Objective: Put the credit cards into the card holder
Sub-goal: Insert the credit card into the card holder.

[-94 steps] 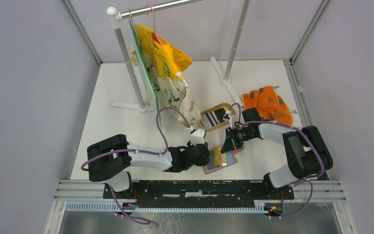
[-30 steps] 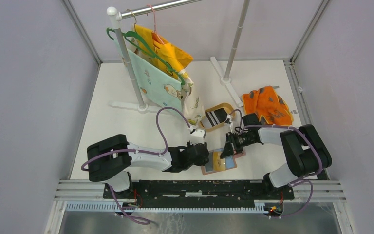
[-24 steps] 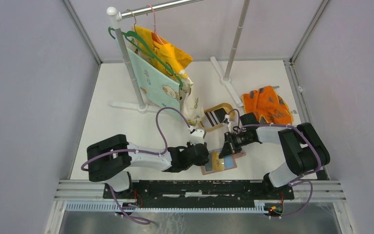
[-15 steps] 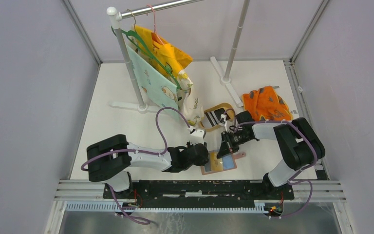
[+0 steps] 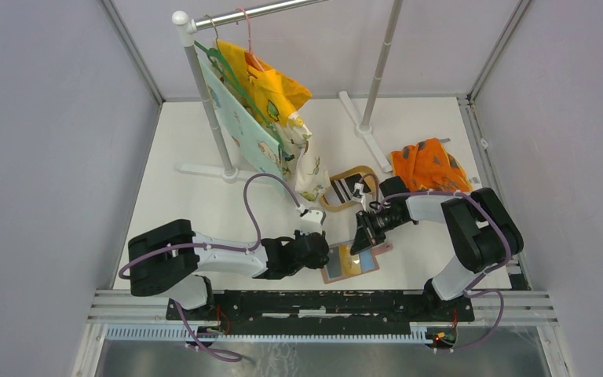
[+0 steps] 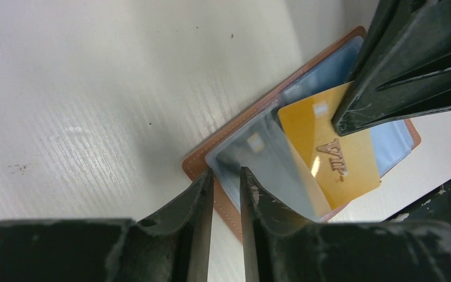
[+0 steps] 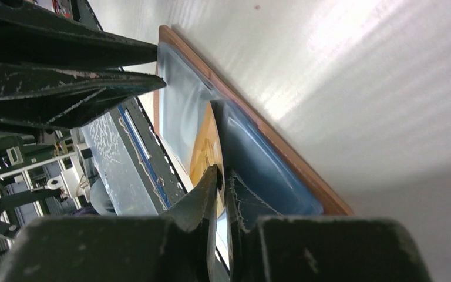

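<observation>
The card holder (image 6: 197, 166) is edged in reddish brown, and its inner pockets are tinted grey-blue. A gold card (image 6: 329, 158) is lettered in darker brown. The credit cards (image 5: 348, 188) in the tan dish (image 5: 359, 168) are banded black and white. The orange cloth (image 5: 430, 169) is dotted with dark marks. A yellow garment (image 5: 271, 86) and a pale green garment (image 5: 253, 144) are printed with small figures. The table (image 5: 196, 212) is finished in white.

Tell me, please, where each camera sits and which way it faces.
Top external: above and behind the arms, facing down at the table; both arms show, left hand and right hand meeting over the card holder.
Left wrist: on the left arm, facing along its fingers at the card holder and gold card; the right hand's fingers intrude at right.
Right wrist: on the right arm, facing low across the table along its fingers toward the left hand.
Shared: both wrist views show the card holder and gold card.
</observation>
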`<state>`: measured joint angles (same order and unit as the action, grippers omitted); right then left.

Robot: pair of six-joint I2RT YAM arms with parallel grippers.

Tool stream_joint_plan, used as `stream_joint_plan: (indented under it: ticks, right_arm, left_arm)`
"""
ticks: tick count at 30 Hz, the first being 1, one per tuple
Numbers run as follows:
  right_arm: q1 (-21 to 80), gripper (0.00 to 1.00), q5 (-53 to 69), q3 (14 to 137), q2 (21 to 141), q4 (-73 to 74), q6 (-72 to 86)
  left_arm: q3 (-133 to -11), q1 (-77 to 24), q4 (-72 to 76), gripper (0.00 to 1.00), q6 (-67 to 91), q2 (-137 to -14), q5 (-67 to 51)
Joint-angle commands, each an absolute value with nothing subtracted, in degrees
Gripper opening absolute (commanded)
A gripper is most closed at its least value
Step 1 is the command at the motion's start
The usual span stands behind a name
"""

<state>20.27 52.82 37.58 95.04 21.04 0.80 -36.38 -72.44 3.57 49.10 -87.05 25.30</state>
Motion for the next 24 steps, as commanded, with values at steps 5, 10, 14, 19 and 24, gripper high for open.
stream_joint_plan:
  ticks: [5,10,14,19,24]
  right_arm:
    - [18.53,0.12,48.86,34.75,93.17,19.83,-0.09]
    - [18.65,0.12,49.34,34.27,93.89,19.03,2.11]
    - [19.49,0.12,49.98,35.45,95.91,19.23,2.61]
    - [21.10,0.12,51.15,37.54,97.85,19.76,2.89]
    - [22.12,0.12,50.98,38.82,99.20,20.02,3.30]
  left_arm:
    - [-37.71,-72.66,2.33,0.28,46.93,-86.69,27.35]
    - [-37.26,-73.41,1.76,0.28,46.85,-84.30,27.71]
    - [-37.57,-73.80,2.01,0.28,46.24,-84.66,27.34]
    - [-38.25,-73.84,3.21,0.28,46.00,-87.28,27.07]
    - [-38.90,-73.88,3.34,0.28,45.75,-88.61,27.20]
